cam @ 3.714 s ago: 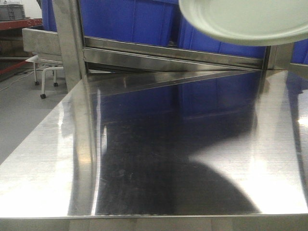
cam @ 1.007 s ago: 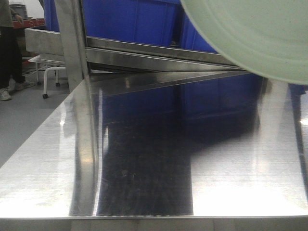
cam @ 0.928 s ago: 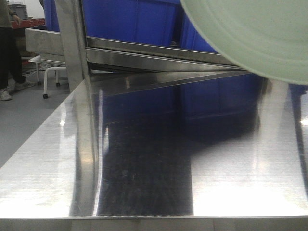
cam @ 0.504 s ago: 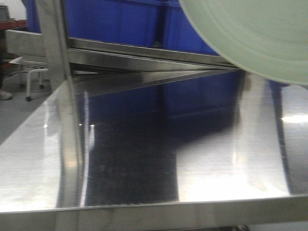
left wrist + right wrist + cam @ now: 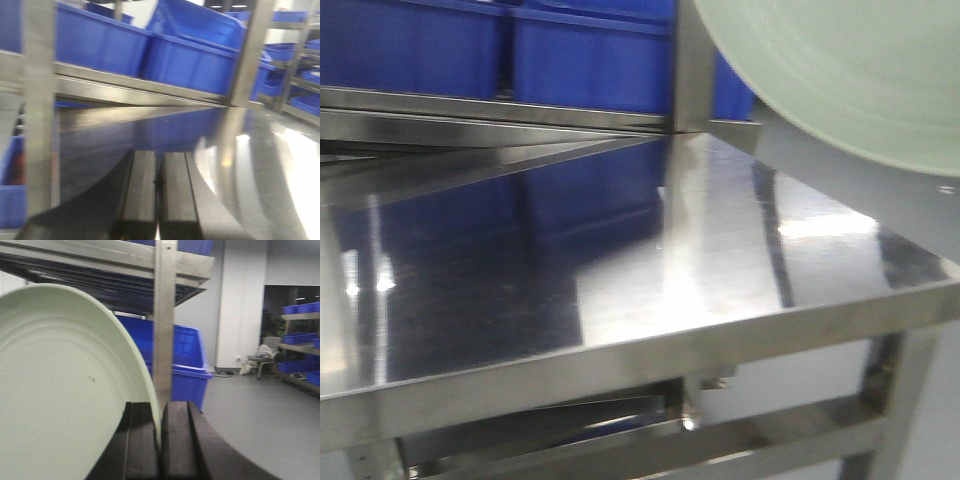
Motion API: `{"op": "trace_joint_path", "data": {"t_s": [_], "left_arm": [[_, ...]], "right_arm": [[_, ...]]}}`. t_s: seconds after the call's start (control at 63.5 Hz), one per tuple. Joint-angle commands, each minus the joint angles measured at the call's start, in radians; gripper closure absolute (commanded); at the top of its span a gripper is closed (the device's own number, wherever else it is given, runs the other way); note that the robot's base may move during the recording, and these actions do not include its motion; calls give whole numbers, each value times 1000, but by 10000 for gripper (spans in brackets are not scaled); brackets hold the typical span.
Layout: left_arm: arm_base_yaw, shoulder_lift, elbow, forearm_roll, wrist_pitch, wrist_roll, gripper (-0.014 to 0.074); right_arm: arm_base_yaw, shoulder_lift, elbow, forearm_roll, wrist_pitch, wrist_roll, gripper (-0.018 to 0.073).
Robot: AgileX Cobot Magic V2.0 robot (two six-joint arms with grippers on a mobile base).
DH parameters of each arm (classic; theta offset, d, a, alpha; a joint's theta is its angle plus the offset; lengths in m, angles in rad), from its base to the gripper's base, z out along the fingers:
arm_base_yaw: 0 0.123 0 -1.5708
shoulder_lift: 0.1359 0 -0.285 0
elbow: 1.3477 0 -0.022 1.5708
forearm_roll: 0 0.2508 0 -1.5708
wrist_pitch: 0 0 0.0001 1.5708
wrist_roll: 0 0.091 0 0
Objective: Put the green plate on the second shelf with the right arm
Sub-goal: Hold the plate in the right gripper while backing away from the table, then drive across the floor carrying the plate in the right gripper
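While the green plate hangs in the air at the upper right of the front view, it touches no shelf. It is tilted, its pale surface with faint rings faces the camera, and the frame cuts off its far part. In the right wrist view the plate stands nearly on edge and fills the left side. There the right gripper holds it by the rim, its two black fingers drawn narrow with only the thin rim between them. Just behind the gripper rises a steel post, with a blue bin beyond it. In the front view, below and to the left of the plate, lies a shiny steel shelf. Blue crates stand in a row behind the shelf and are mirrored in its surface. A lower crossbar shows under its front edge. The left gripper is over a similar steel surface. That picture is blurred, but its fingers are pressed together and nothing is between them.
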Motion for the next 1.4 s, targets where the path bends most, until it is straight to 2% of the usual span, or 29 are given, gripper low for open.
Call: {"op": "trace_joint_path", "data": {"t_s": [0.0, 1.385], "left_arm": [[-4, -16, 41, -7, -89, -3, 466], [-4, -16, 41, -7, -89, -3, 466]], "right_arm": [[-3, 6, -32, -6, -105, -2, 508], [-3, 6, -32, -6, -105, -2, 508]]}}
